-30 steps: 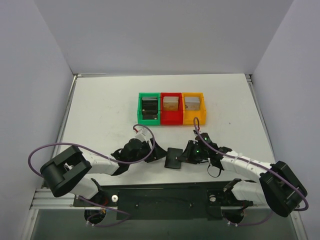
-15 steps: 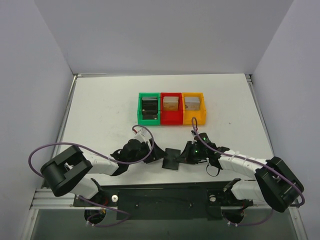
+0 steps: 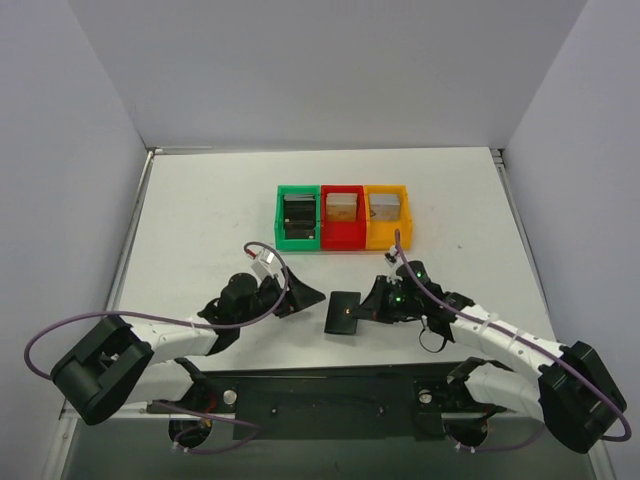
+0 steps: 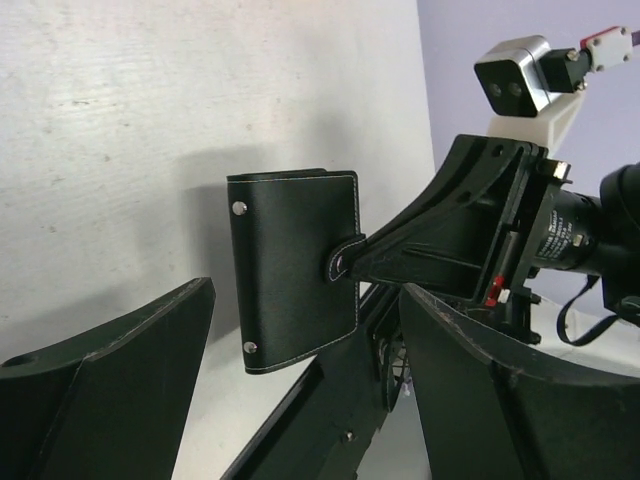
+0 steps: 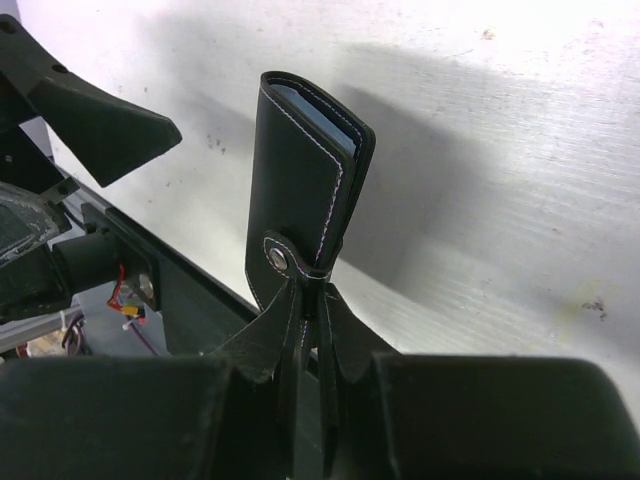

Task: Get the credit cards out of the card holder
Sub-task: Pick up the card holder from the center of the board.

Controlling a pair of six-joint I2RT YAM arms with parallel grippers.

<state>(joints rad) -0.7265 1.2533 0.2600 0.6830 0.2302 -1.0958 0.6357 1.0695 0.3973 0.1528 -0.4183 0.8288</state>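
The card holder [image 3: 343,312] is a black wallet, folded closed with its snap tab fastened, hanging just above the table between the two arms. My right gripper [image 3: 373,304] is shut on its edge by the tab [image 5: 320,290]. In the right wrist view the card holder [image 5: 300,190] stands on edge, and a grey-blue layer [image 5: 322,113] shows between its covers. The credit cards are hidden inside. My left gripper [image 3: 304,293] stands open to the left of the holder, apart from it. The left wrist view shows the card holder [image 4: 293,270] beyond the wide open left gripper [image 4: 308,290].
Three small bins stand in a row behind: green [image 3: 281,217] with a black stack, red [image 3: 343,238] with a tan stack, yellow [image 3: 407,215] with a grey stack. The black base rail [image 3: 330,395] runs along the near edge. Grey walls close in the left and right sides.
My left gripper has let go of the card holder's left edge, pulled back to the left and opened wider. The right gripper stays shut on the holder.
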